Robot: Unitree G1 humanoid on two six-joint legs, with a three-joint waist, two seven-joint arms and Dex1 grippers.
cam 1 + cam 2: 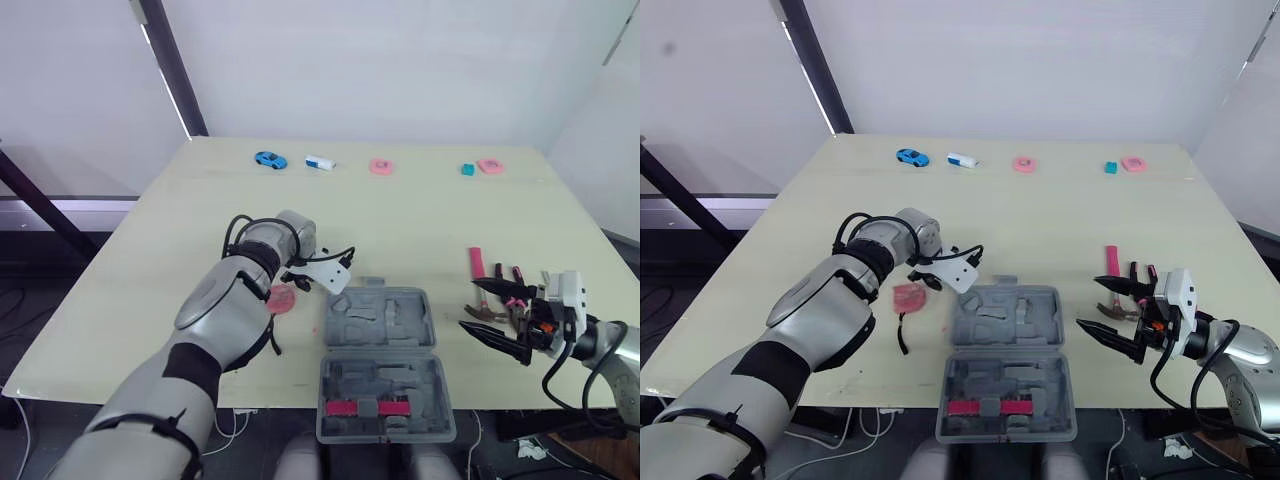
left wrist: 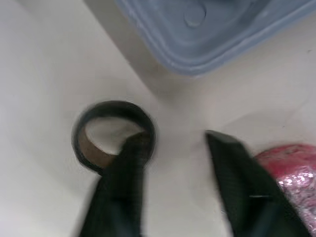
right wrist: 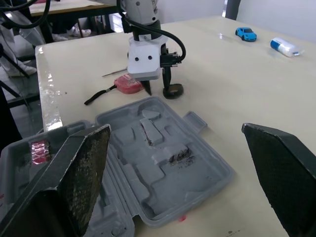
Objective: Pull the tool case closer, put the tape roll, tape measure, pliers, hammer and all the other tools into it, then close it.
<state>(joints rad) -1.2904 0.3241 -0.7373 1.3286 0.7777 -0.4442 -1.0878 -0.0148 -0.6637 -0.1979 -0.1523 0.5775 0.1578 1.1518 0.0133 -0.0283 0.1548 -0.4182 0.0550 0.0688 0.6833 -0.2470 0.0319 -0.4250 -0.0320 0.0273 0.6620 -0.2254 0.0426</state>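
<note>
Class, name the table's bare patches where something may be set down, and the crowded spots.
Bare: the broad middle between tool case and blue car. Crowded: left of the case by the tape measure; right edge around the heaped tools.

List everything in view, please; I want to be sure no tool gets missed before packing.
table: one, pale yellow
tool case: one, grey, open, front edge
red strip: one, case's near half
tape roll: one, black, by case's far left corner
tape measure: one, red, left of case
hand tools: several, pink-handled, right of case
toy car: one, blue, far edge
white piece: one, beside car
pink pieces: two, far edge
teal block: one, far edge
left gripper: open, at tape roll
right gripper: open, by hand tools
</note>
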